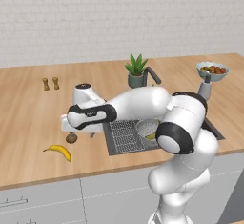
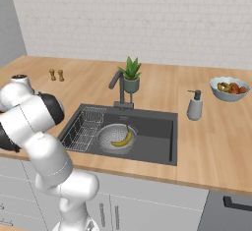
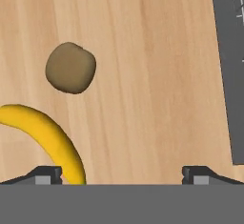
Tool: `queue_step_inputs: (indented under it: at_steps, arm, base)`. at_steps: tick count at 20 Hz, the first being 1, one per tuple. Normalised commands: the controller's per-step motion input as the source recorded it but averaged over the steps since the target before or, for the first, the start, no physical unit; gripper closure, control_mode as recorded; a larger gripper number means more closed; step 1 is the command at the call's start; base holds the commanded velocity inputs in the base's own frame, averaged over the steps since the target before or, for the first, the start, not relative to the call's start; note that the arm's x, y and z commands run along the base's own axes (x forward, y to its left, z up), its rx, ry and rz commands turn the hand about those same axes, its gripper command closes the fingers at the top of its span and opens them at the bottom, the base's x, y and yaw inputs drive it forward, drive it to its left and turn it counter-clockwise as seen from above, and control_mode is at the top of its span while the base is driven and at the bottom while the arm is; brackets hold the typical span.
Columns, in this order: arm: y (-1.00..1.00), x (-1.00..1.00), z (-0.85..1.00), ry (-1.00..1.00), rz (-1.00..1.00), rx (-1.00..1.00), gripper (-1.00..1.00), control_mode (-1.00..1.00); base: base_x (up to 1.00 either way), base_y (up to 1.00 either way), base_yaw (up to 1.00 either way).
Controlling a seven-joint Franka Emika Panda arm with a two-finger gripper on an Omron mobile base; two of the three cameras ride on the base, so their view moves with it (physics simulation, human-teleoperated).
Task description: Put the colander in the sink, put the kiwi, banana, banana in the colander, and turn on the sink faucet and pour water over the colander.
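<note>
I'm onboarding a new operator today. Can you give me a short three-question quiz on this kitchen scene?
1. True or false: the colander already sits in the sink.
2. Multiple choice: where is the kiwi? A) in the colander B) on the wooden counter, beside a banana C) in the fruit bowl
3. Fill in: the number of bananas lying in the colander is ____.

Key
1. True.
2. B. In the hand view the kiwi lies on the wood, close to the banana but apart from it, with the open gripper above them.
3. One, the banana in the colander.
</note>
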Motion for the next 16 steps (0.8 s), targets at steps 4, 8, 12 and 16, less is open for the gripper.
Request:
queue_step_inputs:
  at_steps: [4, 8, 12, 16]
  arm:
    - [0.09, 0.3, -0.03, 0.0, -0.04, 0.0, -1.0, -1.0]
    - [0.12, 0.22, -0.11, 0.0, -0.03, 0.02, -1.0, -1.0]
    - [0.21, 0.2, -0.15, 0.0, -0.05, 0.02, -1.0, -1.0]
    - [0.23, 0.12, -0.16, 0.0, -0.06, 0.03, -1.0, -1.0]
  base:
    - [0.0, 0.0, 0.0]
    - [0.0, 0.0, 0.0]
    - [0.0, 0.0, 0.0]
    - [0.0, 0.0, 0.0]
